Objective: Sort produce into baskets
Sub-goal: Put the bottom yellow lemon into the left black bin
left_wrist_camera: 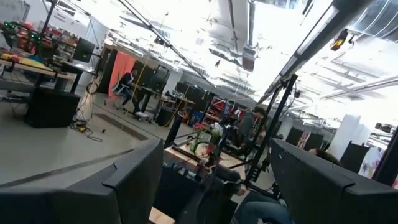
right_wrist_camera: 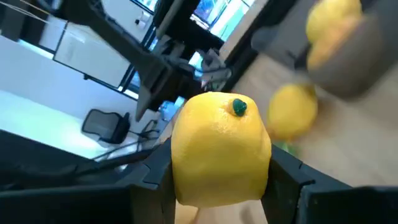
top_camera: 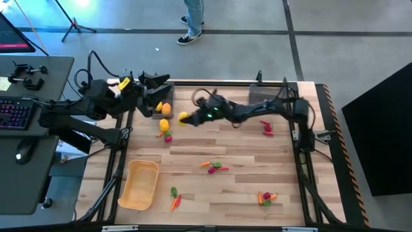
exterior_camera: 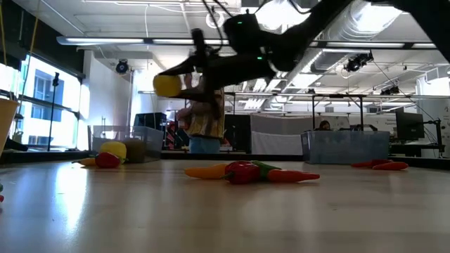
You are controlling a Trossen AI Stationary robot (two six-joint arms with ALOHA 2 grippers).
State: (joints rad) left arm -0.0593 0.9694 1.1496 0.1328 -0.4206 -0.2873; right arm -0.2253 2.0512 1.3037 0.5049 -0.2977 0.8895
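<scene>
My right gripper [top_camera: 188, 117] reaches in from the table's right and is shut on a yellow lemon [right_wrist_camera: 219, 149], held high over the table's far left part [exterior_camera: 166, 84]. A dark grey bin [top_camera: 161, 107] with yellow and orange fruits stands just to the left of it. My left gripper [top_camera: 156, 82] is open and empty above that bin's far end; its wrist view [left_wrist_camera: 217, 186] looks out into the room. A tan tray [top_camera: 140, 185] lies at the near left, and a second dark bin [top_camera: 265, 94] at the far right. My right gripper pinches the lemon's two opposite sides [right_wrist_camera: 177, 168] between its two fingers. The fingers come roughly level from the table's right. The lemon is lifted clear of the table, its green stem dot [right_wrist_camera: 239, 107] facing the wrist camera.
Loose produce lies on the wood: a yellow fruit [top_camera: 164, 124] and a magenta piece [top_camera: 168, 136] near the left bin, red and green pieces mid-table [top_camera: 214, 167], at the near left [top_camera: 174, 197], near right [top_camera: 266, 198] and far right [top_camera: 266, 128]. A person stands beyond the table [top_camera: 192, 22].
</scene>
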